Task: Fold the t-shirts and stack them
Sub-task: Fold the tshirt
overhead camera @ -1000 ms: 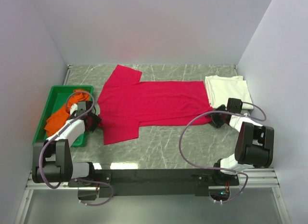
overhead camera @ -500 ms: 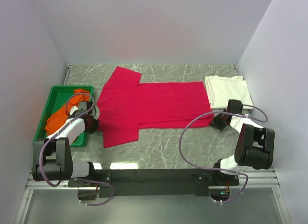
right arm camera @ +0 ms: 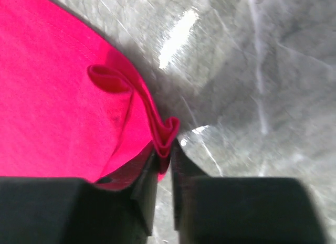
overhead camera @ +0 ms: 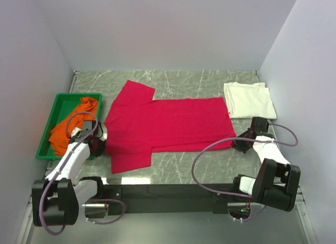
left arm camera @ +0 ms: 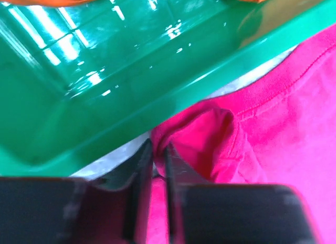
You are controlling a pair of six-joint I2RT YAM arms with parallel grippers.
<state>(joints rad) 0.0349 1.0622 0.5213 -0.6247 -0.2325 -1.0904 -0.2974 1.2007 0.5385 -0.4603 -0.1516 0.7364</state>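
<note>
Crimson shirt (overhead camera: 168,123) lies spread flat mid-table (overhead camera: 199,160), collar toward 9 o'clock. The left gripper (left arm camera: 156,149) pinches cloth by the collar and the right gripper (right arm camera: 164,149) pinches the hem corner at 4. The first fold looks ready, calling for a joint release and a new grip. The cream shirt (overhead camera: 249,99) sits folded at 2. The bin (overhead camera: 65,99) with the orange shirt (overhead camera: 71,126) crowds the left gripper.
</note>
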